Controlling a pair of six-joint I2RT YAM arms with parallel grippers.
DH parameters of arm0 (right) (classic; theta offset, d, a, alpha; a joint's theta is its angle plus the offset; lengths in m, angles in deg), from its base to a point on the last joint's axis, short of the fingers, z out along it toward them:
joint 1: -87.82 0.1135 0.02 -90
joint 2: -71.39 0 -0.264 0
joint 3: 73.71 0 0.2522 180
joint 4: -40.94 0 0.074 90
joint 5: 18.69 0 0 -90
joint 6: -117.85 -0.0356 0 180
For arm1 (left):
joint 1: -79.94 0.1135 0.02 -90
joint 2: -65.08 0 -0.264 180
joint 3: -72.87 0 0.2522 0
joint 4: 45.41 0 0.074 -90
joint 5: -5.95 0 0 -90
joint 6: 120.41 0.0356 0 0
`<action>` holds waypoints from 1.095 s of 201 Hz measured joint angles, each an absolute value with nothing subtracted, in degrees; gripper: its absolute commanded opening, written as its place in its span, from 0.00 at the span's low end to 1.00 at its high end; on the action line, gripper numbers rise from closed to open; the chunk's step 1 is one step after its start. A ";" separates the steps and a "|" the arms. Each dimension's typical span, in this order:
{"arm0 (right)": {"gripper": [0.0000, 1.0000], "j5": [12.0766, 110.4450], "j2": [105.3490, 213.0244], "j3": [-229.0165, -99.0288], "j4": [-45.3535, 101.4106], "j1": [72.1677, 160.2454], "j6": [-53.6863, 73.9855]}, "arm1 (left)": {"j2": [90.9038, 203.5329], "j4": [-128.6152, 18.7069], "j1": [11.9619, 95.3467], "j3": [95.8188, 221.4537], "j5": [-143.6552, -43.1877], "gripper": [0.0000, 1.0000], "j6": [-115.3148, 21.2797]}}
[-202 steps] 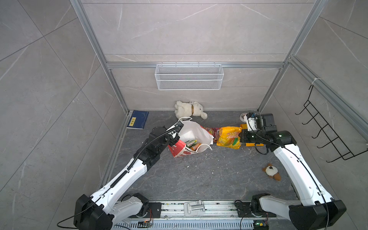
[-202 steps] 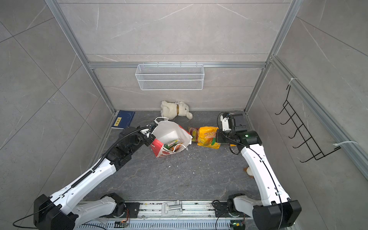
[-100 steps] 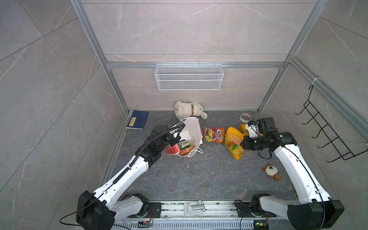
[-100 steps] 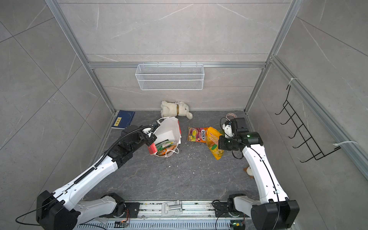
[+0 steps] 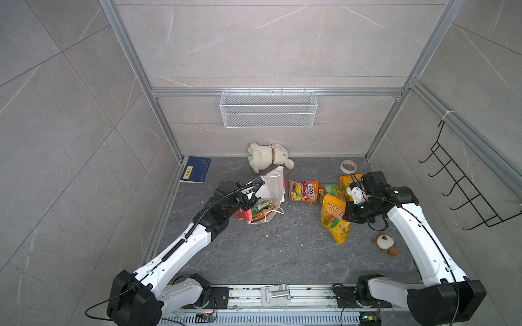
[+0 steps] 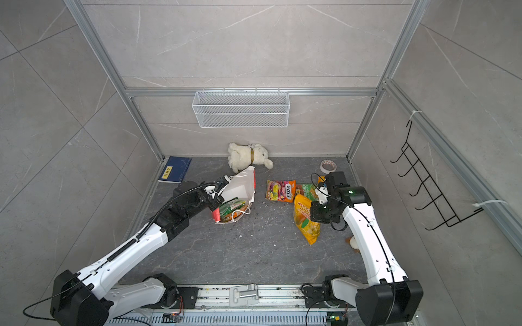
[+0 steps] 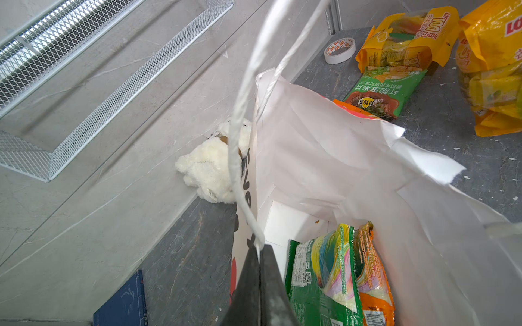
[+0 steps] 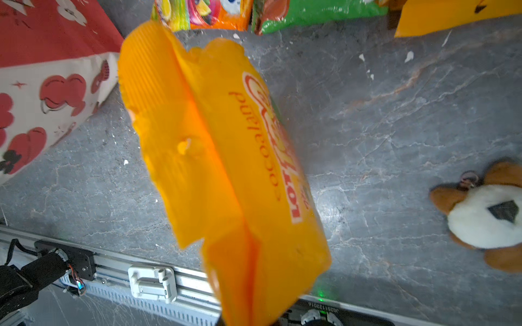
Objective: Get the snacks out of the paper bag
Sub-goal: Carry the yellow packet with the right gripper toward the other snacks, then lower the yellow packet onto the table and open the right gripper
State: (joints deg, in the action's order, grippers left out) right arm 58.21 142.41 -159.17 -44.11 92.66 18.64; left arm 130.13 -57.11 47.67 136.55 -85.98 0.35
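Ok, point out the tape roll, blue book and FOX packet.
tape roll [image 5: 344,170]: in a top view, its white wall
blue book [image 5: 195,173]: in a top view, cover middle
FOX packet [image 5: 303,191]: in a top view, front middle

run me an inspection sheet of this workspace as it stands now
surface: grey stone-look table, white crumbs scattered
job's things: paper bag tilted, bagged packets inside; FOX packet, green packet, yellow packet out on the table; orange packet held
clutter: white plush, blue book, tape roll, brown plush
grippers: left gripper fingers shut on paper bag handle; right gripper fingers shut on orange packet
cables: black conduit along left arm; cable loop by right wrist
surroundings: wire basket on back wall, hook rack on right wall
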 measured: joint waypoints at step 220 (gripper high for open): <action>0.00 42.34 138.63 -138.19 -12.87 81.02 -2.81 | 129.85 -51.69 47.67 132.79 -87.76 0.00 -1.48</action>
